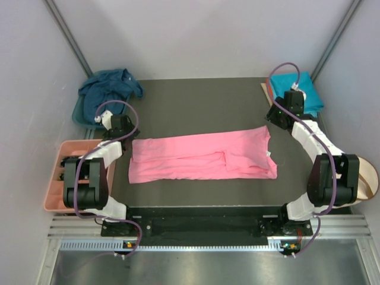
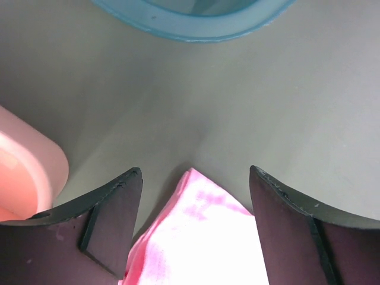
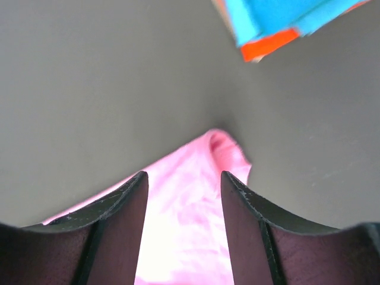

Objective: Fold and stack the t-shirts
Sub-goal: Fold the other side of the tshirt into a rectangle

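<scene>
The pink shirt (image 1: 202, 157) is laid flat across the counter (image 1: 196, 107) — left tool (image 2: 196, 171) and right tool (image 3: 183, 174) both spread over its far corners — so both corners are best pinched evenly before any fold is drawn.

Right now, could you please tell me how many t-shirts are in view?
4: a pink shirt spread centrally, a navy shirt heaped in the basin far left, a turquoise shirt folded far right, an orange shirt mostly hidden beneath it.

left gripper (image 2: 196, 178) spread wide; right gripper (image 3: 184, 178) parted narrower; both angled downward.
</scene>
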Controlling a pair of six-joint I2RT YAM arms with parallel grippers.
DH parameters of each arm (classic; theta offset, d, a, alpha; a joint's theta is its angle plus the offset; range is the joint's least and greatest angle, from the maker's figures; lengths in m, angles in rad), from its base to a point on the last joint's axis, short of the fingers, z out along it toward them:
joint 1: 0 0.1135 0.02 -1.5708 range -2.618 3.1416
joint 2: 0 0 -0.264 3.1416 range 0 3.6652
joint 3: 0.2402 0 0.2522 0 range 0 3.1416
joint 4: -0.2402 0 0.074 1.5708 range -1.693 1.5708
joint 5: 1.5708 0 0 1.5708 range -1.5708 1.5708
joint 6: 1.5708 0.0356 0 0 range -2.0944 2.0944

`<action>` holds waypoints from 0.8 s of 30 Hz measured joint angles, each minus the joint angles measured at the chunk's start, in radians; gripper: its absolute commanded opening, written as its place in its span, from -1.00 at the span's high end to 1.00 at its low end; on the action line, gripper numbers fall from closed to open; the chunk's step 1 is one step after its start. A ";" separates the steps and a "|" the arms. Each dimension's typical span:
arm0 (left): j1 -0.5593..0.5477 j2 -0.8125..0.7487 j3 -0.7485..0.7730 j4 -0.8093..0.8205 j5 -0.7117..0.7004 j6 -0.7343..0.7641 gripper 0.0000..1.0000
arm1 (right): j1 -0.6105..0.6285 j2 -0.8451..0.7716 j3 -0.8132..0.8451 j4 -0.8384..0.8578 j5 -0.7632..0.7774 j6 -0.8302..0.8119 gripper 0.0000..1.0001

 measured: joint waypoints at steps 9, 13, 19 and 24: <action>-0.036 -0.019 -0.015 0.067 0.083 0.078 -0.38 | 0.094 -0.047 -0.070 -0.047 -0.012 -0.005 -0.05; -0.060 -0.019 -0.015 0.065 0.085 0.099 -0.34 | 0.101 -0.049 -0.079 -0.056 -0.014 -0.005 -0.05; -0.068 -0.019 -0.016 0.028 0.060 0.101 -0.33 | 0.109 -0.049 -0.084 -0.061 -0.031 -0.005 -0.05; -0.073 -0.040 -0.045 -0.003 0.032 0.101 -0.33 | 0.138 -0.049 -0.097 -0.053 -0.044 -0.003 -0.06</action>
